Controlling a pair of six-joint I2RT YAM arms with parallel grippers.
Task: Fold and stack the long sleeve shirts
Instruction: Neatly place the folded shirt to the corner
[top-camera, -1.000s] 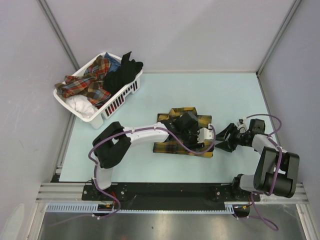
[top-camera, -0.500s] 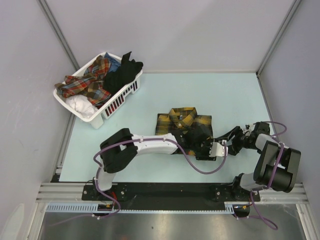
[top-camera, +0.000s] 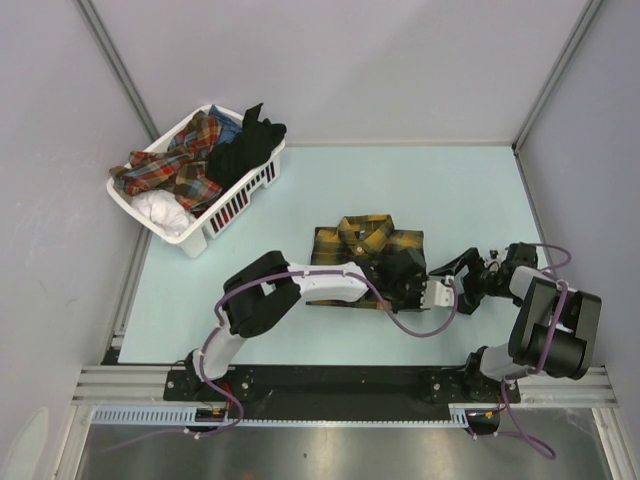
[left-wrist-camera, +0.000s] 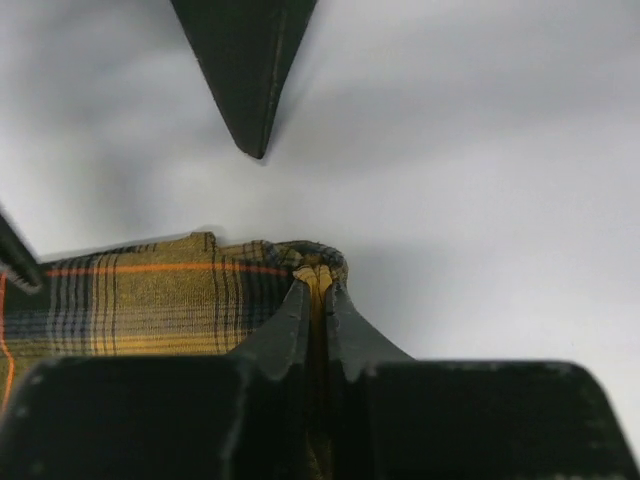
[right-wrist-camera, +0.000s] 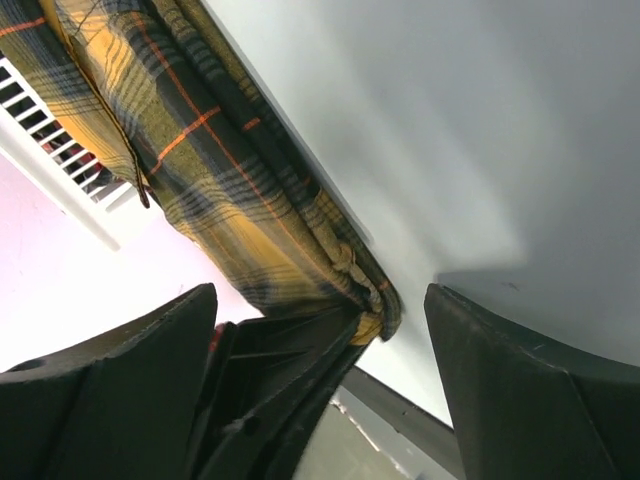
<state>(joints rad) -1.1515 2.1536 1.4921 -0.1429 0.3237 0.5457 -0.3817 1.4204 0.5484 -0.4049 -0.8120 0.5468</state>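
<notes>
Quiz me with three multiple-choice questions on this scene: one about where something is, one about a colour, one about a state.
1. Where is the white slatted plastic basket?
A. At the far-left corner of the table
B. At its centre
C. At its near-right corner

2. What colour is the table top?
A. Dark brown
B. Pale blue-green
C. Red

3. The left claw is:
A. Open over the basket
B. Shut on nothing
C. Shut on a corner of the folded mustard-yellow and black plaid shirt

Answers:
1 A: the overhead view shows it at the far left, by the wall.
2 B: the bare surface looks pale blue-green.
3 C: the left wrist view shows it pinching the plaid fold.
</notes>
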